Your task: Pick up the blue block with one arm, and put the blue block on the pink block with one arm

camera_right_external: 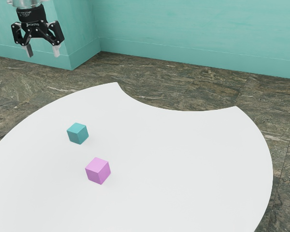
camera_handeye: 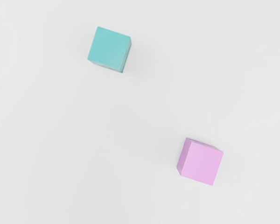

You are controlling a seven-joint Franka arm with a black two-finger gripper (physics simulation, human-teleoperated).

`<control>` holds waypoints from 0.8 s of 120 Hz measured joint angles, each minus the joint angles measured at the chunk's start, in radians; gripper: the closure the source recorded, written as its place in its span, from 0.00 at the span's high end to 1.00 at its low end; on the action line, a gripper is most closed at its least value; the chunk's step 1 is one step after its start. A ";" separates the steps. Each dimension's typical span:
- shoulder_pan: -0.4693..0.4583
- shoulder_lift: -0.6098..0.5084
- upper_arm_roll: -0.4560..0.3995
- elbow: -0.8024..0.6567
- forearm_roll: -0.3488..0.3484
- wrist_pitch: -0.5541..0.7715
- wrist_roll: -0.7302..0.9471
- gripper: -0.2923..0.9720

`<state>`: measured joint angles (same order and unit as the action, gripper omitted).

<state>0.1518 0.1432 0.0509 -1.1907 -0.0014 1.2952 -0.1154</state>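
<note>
Fingers of our gripper stand wide and empty, arm cut off above; blue block and pink block rest well below, apart.

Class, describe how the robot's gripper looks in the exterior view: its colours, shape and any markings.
The gripper is black: a compact body with small pale lettering, too small to read, and two angular fingers ending in light grey tips. Above it sits a silvery cylindrical wrist.
</note>
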 joint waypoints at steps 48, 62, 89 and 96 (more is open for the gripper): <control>0.013 -0.148 -0.115 0.179 -0.004 -0.034 -0.012 0.77; -0.049 -0.141 -0.113 0.174 -0.007 -0.040 -0.015 0.77; -0.094 -0.282 -0.109 -0.149 -0.034 -0.033 -0.018 0.77; -0.031 -0.419 -0.106 -0.431 -0.036 0.044 -0.019 0.77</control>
<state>0.1209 -0.2761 -0.0552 -1.6217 -0.0378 1.3395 -0.1342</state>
